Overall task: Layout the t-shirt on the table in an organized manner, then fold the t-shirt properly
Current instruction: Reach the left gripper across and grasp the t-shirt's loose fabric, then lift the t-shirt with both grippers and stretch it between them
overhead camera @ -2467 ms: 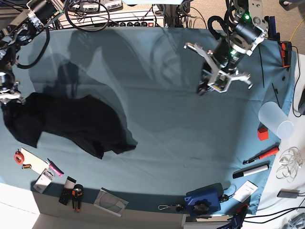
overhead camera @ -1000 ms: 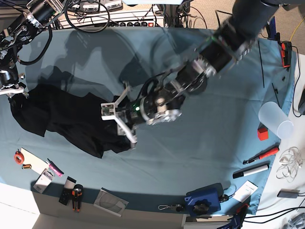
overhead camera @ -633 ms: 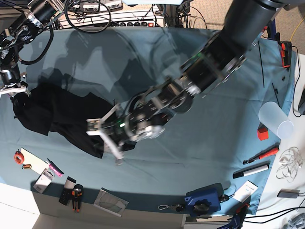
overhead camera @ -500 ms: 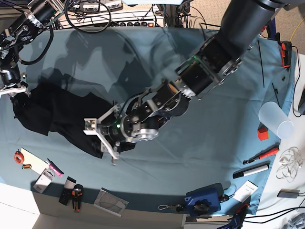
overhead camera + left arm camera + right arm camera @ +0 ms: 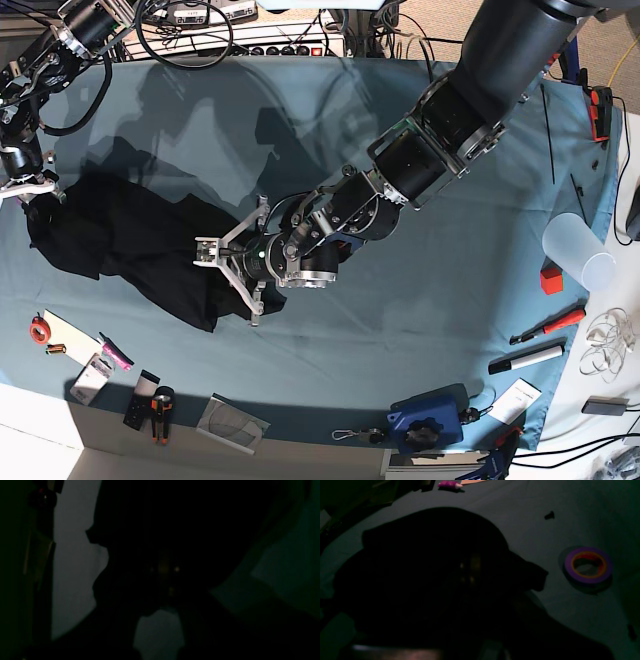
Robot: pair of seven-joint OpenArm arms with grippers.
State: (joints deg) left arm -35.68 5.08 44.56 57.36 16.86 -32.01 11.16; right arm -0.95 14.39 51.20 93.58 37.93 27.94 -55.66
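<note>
The t-shirt [image 5: 140, 245], black and crumpled, is lying on the left part of the table [image 5: 400, 330], stretching from the left edge toward the middle, no print showing. The left gripper [image 5: 232, 272] is reaching in from the upper right on a long dark arm and is sitting at the shirt's right lower corner, its jaws pressed together and seemingly pinching the black cloth there; the left wrist view is too dark to confirm the hold. The right gripper [image 5: 30, 185] is sitting at the shirt's far left end by the table's edge, its jaws closed and appearing to be gripping the cloth; in the right wrist view the dark fabric [image 5: 432, 562] is filling the middle of the frame over the teal surface. A purple tape roll [image 5: 588, 565] with an orange inner ring is lying flat on the table just beside the shirt in that view, and a small magenta marker [image 5: 448, 484] is lying farther off. Along the near table edge a blue box [image 5: 430, 418] and a red-handled tool [image 5: 548, 326] are lying well apart from the shirt, and a clear plastic cup [image 5: 578, 252] is lying on its side at the right rim.
</note>
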